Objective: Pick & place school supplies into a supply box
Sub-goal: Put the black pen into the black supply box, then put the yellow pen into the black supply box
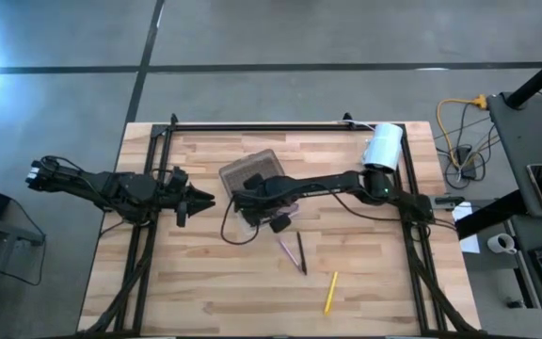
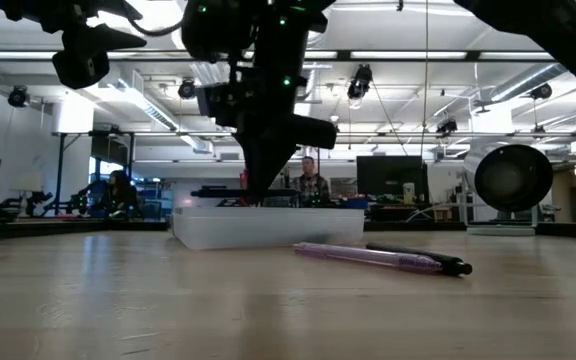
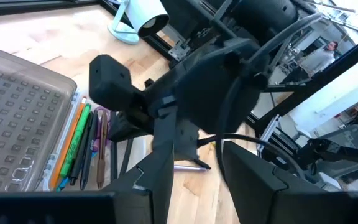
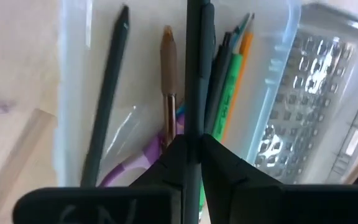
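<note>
the right gripper [image 4: 191, 146] hangs over the clear half of the supply box [image 1: 252, 179], near the middle of the tabletop [image 1: 205, 282], its fingers pinched closed on a thin dark pen [image 4: 194, 68] that lies lengthwise above the tray. the left gripper [image 1: 199, 200] waits just left of the box, fingers parted and empty.

these supplies look light, stiff and smooth, so a pen may pivot or slide in a narrow pinch; taking hold near mid-length, across the barrel, should keep it level. the clear plastic box looks light too and could scoot if nudged.

counted in the right wrist view, the tray holds one dark pencil [image 4: 107, 93], one brown pen [image 4: 168, 81], one green marker [image 4: 227, 93], one orange pencil [image 4: 238, 81] and a dark one squeezed between them, plus purple scissor handles [image 4: 138, 165] at the near end.

outside the box on the wood: one purple pen [image 1: 288, 250], one dark pen [image 1: 301, 254] beside it, and one yellow pencil [image 1: 330, 292] well apart toward the front. one white lamp [image 1: 382, 146] sits at the far right corner.
</note>
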`<state>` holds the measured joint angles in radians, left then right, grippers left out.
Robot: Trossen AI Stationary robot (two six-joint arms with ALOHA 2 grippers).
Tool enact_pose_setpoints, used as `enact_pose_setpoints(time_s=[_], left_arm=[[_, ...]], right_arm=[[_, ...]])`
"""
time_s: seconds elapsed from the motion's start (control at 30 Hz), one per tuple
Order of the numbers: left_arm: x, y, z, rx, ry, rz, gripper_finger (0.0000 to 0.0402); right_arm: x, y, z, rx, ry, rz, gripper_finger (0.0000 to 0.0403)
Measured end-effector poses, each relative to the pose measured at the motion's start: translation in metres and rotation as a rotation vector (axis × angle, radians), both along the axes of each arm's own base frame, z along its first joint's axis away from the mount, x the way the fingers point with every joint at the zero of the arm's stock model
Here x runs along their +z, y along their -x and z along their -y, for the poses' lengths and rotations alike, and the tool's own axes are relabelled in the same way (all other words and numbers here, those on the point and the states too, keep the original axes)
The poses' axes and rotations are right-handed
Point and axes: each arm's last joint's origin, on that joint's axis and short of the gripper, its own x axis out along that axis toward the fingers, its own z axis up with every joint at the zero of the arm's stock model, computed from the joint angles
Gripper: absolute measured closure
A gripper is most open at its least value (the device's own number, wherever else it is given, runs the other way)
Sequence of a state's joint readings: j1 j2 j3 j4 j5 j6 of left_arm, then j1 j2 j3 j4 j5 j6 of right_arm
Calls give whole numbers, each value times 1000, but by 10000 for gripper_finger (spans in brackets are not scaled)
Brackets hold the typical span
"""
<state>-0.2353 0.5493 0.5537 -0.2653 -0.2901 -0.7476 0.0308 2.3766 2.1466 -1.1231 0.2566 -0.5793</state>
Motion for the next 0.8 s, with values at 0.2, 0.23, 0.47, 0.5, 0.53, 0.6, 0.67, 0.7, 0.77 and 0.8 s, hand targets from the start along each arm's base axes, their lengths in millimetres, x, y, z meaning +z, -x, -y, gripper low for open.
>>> enact_pose_setpoints(time_s=[0.2,0.23,0.47,0.5,0.53,0.6,0.67,0.7,0.77,0.8], left_arm=[[0,0,0,1,0,0,279],[0,0,0,2,-1,0,279],[0,0,0,2,-4,0,279],[0,0,0,2,-4,0,279],[0,0,0,2,-4,0,279],[0,0,0,1,-5,0,279],[0,0,0,2,-5,0,279],[0,0,0,1,-5,0,279],[0,0,0,2,-5,0,279],[0,0,0,1,-5,0,279]], right_arm=[[-6,0,3,-56,-1,-9,335],[-7,1,3,-58,-2,-15,323],[-7,7,2,-94,-7,-55,262],[-5,8,1,-106,-9,-57,256],[-2,9,0,-121,-13,-52,252],[8,11,-4,-145,-26,-23,248],[21,15,-7,-157,-38,7,247],[28,18,-9,-165,-43,18,248],[38,23,-11,-194,-52,36,252],[42,25,-12,-211,-63,39,255]])
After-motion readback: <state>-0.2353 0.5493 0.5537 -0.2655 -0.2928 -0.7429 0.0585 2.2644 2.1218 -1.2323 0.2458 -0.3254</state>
